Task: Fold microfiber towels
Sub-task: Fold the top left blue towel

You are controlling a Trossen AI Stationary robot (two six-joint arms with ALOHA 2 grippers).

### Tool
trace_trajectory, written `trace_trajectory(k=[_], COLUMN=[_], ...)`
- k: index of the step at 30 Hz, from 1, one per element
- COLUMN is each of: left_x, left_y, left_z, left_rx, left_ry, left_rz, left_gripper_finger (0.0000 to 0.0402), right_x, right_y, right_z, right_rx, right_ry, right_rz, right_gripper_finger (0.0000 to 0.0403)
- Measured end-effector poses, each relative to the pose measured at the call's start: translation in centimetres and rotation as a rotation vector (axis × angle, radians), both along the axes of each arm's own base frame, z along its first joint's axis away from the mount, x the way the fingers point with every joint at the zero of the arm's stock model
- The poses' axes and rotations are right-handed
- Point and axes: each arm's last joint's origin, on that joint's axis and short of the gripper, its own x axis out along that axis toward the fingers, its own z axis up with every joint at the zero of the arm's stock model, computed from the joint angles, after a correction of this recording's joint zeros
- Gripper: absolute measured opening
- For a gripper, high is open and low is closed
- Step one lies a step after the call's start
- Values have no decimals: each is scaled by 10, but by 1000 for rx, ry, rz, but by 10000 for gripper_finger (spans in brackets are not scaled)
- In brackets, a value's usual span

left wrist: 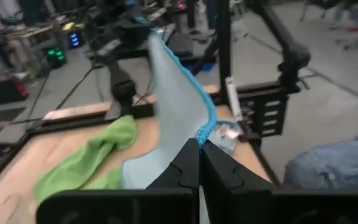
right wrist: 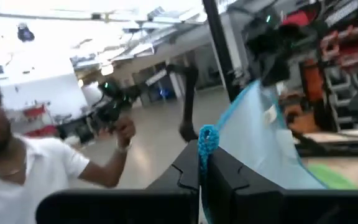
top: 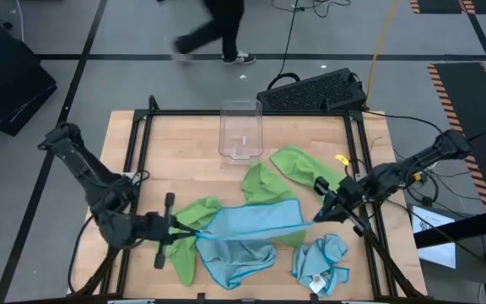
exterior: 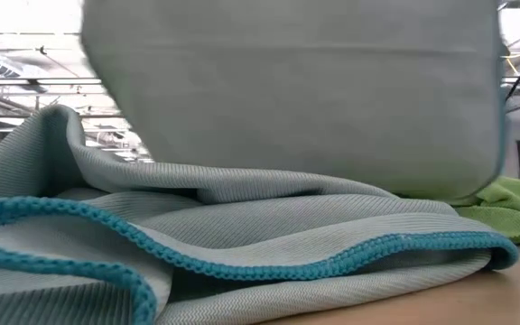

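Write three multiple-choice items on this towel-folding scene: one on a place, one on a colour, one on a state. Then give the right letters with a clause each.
1. Where does the clear plastic bin stand?
A. At the table's far edge, clear of the towels
B. Under the stretched towel
C. Off the table, on the floor

2. What colour is the towel stretched between the two arms?
A. Lime green
B. Light blue
C. White

3. How do the fingers of the left gripper and the right gripper stand?
A. Both open
B. Only the left shut
C. Both shut on the towel's edge

Answers:
1 A: the high view shows it upright near the far edge, apart from the cloth.
2 B: it is light blue with a darker blue hem, while lime green towels lie around it.
3 C: each wrist view shows the hem pinched between closed fingers.
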Motion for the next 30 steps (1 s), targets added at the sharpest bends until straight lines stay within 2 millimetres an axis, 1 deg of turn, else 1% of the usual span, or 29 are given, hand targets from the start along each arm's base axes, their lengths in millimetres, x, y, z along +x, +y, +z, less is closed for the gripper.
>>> trace_trajectory(k=[2, 5, 9, 12, 14, 17, 19, 21, 24, 27, 30], left_x=[-1, -1, 5, 11, 14, 18, 19, 18, 16, 17, 20], left_y=[1, 1, -3, -11, -20, -32, -35, -33, -22, -5, 12], left_z=[-5, -13, -26, -34, -39, -41, -43, -47, -58, -70, -77], left_rx=[-2, -41, -74, -101, -101, -78, -69, -57, -38, -60, -102], left_ry=[38, 95, 158, 191, 197, 159, 144, 160, 218, 305, 359], left_rz=[19, 48, 79, 39, -19, -96, -76, 3, 164, 314, 439], left_gripper_finger=[4, 3, 7, 3, 4, 8, 8, 4, 7, 6, 4], right_x=[0, 0, 1, 4, 5, 6, 8, 11, 16, 19, 21], right_y=[2, 3, 9, 19, 27, 36, 40, 41, 40, 40, 42], right_z=[-7, -18, -34, -44, -53, -62, -67, -73, -80, -87, -93], right_rx=[-25, -42, -56, -40, -43, -68, -87, -108, -144, -171, -169], right_ry=[68, 189, 339, 402, 441, 487, 504, 516, 526, 545, 577], right_rz=[-6, -66, -117, -81, -56, -31, -53, -132, -244, -313, -324], right_gripper_finger=[4, 4, 4, 4, 4, 4, 4, 4, 4, 4, 4])
